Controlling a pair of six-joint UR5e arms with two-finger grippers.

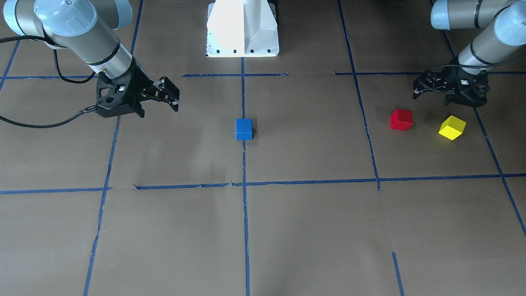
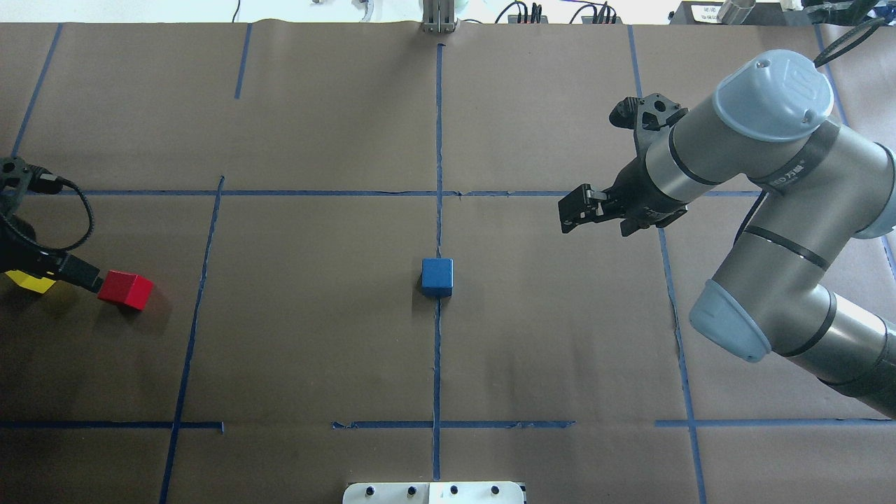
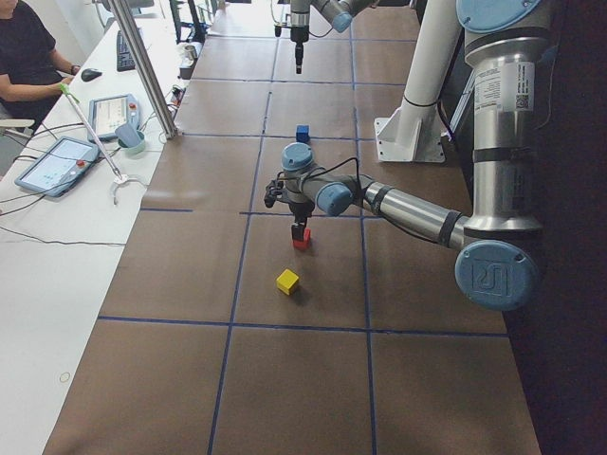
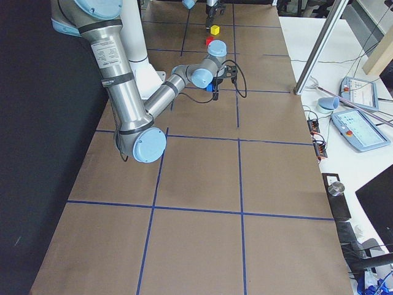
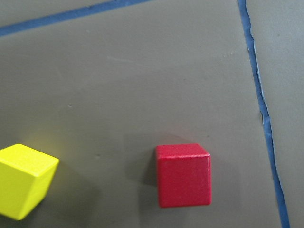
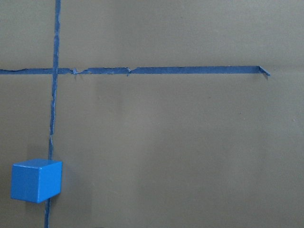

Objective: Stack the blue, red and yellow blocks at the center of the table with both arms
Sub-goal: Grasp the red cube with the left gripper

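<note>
Blue block sits alone at the table centre, on the lengthwise tape line. Red block and yellow block stand near each other, apart, close to the table's left edge. Left gripper hovers just above the red block, jaws spread and empty. Right gripper hangs toward the right edge, jaws apparently parted, holding nothing.
</note>
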